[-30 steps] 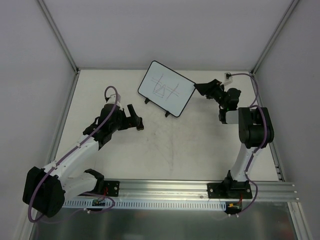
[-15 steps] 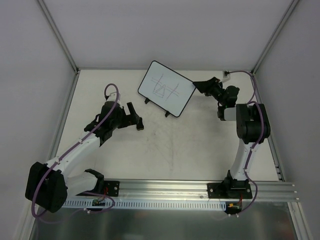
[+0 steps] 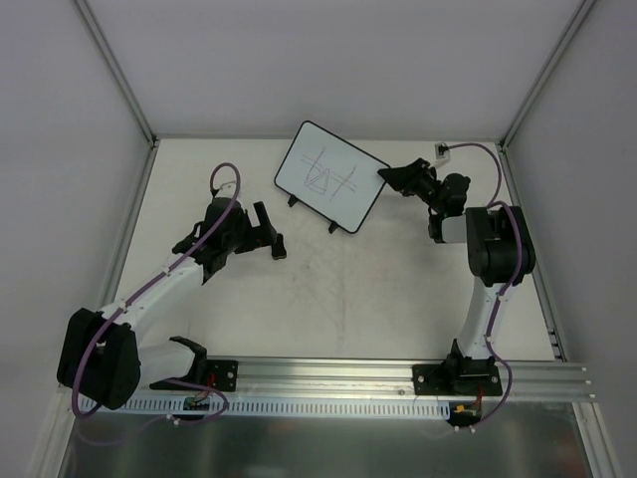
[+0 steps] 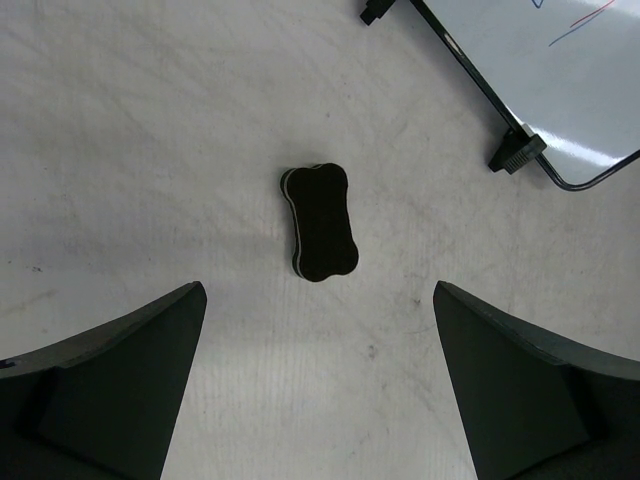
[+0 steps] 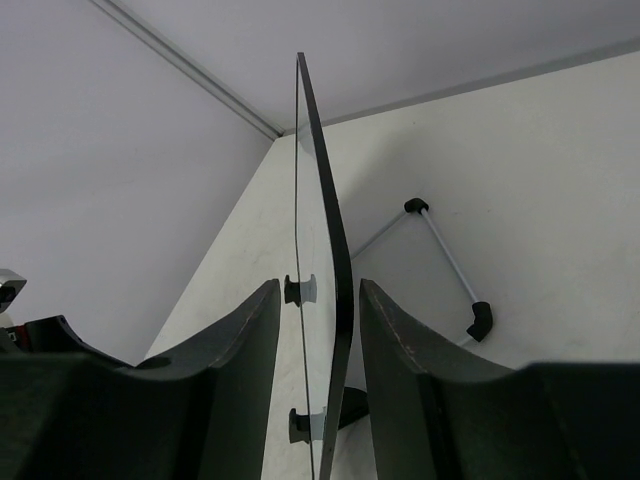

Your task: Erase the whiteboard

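My left gripper hangs spread wide over the table at the left of the overhead view. In its wrist camera a black bone-shaped eraser lies flat at the centre of the frame, in the space between my two fingers and touching neither. Nothing lies between them and it. The whiteboard stands propped at the upper middle of the overhead view, pen lines on its face. From the left wrist it fills the upper right corner, with one black foot close to the eraser's upper right. My right gripper is at the board's right-hand edge. Its camera sees the board edge-on, rising up the middle of the frame between my fingers. A thin gap shows on each side, so the jaws straddle the board without clamping it. A thin grey rod with black ends sits at right of that frame; I cannot tell what it is.
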Controlling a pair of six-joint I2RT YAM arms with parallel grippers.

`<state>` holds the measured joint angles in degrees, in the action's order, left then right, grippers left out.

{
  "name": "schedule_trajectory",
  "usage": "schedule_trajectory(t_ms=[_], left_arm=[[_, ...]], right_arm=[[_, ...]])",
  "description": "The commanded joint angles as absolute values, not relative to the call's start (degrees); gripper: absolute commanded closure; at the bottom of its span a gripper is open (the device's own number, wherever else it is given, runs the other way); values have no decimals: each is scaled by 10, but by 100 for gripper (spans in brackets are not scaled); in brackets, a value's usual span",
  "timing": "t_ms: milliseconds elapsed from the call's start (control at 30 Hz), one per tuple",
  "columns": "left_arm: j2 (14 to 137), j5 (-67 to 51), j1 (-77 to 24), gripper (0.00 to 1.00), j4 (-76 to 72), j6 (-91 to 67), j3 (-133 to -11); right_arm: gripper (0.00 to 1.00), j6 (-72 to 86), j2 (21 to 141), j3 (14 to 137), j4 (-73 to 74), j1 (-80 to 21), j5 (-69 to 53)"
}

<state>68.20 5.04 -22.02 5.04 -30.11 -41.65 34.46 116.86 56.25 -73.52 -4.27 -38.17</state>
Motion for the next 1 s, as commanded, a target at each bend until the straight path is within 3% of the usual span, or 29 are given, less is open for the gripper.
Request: schedule_trajectory(t_ms=[0,100,200,400,967], left_arm=[[680,61,-216,1,39,-292,-437],[679,62,-215,1,40,-291,-436],[683,64,-214,1,40,-291,-438],[719,63,-214,1,40,-288,-452],[886,81,-226,1,136,-270,-569]], right_arm=[[61,334,1168,556,-788,-47,-389],[63,337,1172,550,-799,-48,-389],[85,339,1174,544,-809,-47,-388],[100,342,1175,547,-807,-48,-392],[100,346,1184,565,-809,-47,-403]])
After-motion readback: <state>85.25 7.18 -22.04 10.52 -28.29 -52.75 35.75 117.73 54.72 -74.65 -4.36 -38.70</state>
